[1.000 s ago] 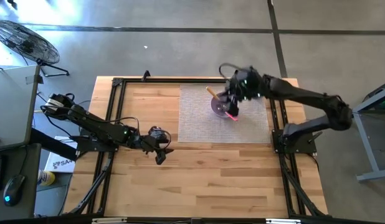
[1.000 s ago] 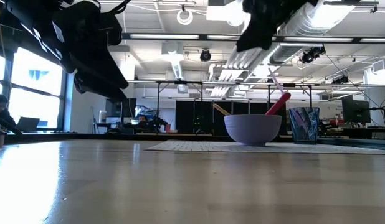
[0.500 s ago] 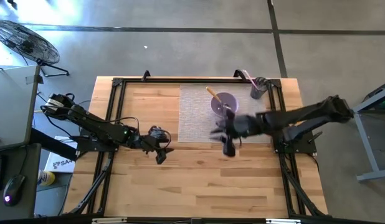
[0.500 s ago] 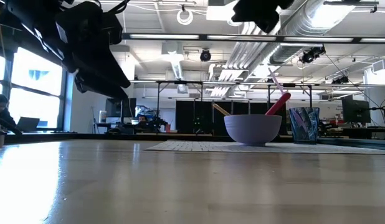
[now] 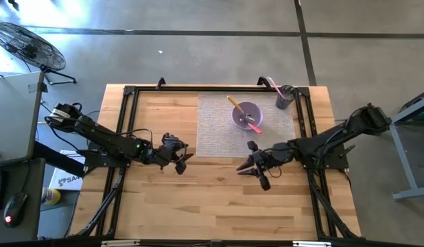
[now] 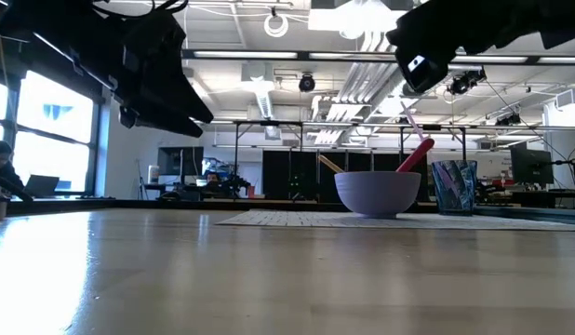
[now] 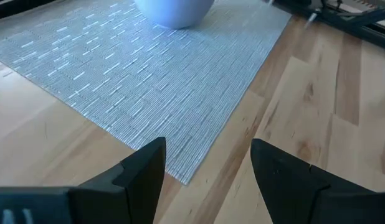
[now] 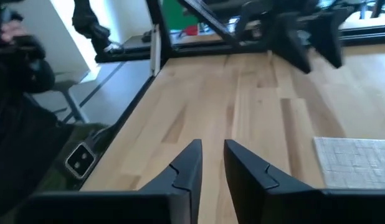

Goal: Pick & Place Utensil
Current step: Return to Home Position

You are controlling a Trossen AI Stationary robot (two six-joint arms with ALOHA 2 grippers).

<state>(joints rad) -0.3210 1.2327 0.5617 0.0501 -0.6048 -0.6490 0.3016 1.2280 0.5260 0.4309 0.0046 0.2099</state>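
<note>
A purple bowl point(image 5: 245, 113) stands on a grey woven mat point(image 5: 215, 130). A pink utensil point(image 5: 252, 124) and a wooden one point(image 5: 234, 103) lean inside it, handles sticking over the rim; the low view shows the bowl point(image 6: 378, 193) with the pink handle point(image 6: 413, 154). My right gripper point(image 5: 256, 173) hovers over bare wood just in front of the mat's near edge, open with a narrow gap point(image 8: 211, 155), holding nothing. My left gripper point(image 5: 180, 162) hangs left of the mat, open wide point(image 7: 208, 162), empty.
A clear cup point(image 5: 285, 98) with a pink straw-like stick stands at the mat's far right corner, also in the low view point(image 6: 453, 189). A black metal frame point(image 5: 126, 92) runs along the table's sides. Bare wood stretches across the near half of the table.
My right gripper has left the pink utensil in the bowl and drawn back from above the bowl toward the near edge, ending over the wood in front of the mat. The pink utensil now leans in the bowl. My left gripper has edged slightly toward the far edge.
</note>
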